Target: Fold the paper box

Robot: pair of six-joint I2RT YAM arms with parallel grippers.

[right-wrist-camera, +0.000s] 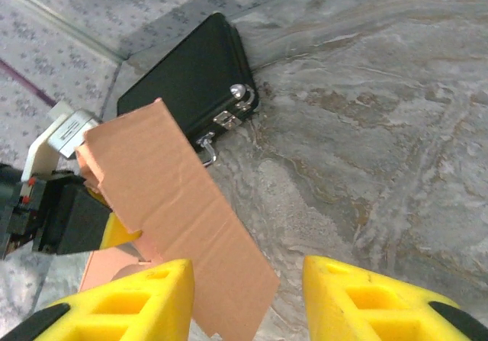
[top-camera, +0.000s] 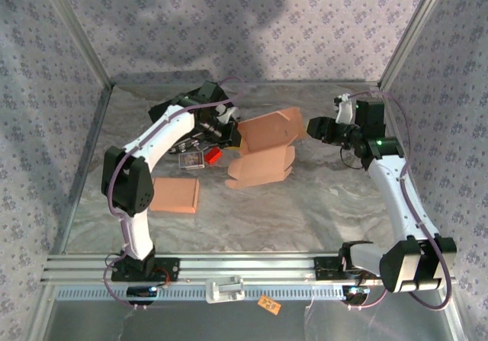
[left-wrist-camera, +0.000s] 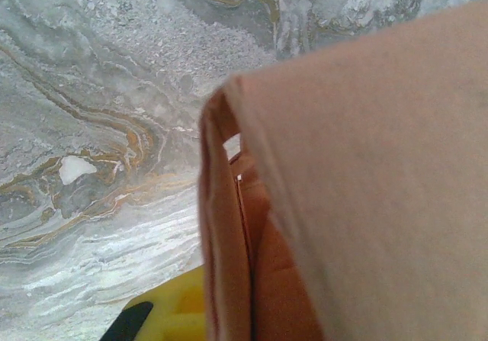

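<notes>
Left gripper (top-camera: 223, 130) pinches the left wall of the paper box (top-camera: 267, 149) at mid-table — its raised flap stands just beside the right gripper (top-camera: 311, 129), jaws apart and empty — so that arm is nearer.

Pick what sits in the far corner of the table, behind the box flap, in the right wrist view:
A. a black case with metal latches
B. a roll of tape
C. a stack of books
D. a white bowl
A: a black case lies flat in the corner of the table, against the patterned wall and just beyond the raised flap of the paper box.
</notes>
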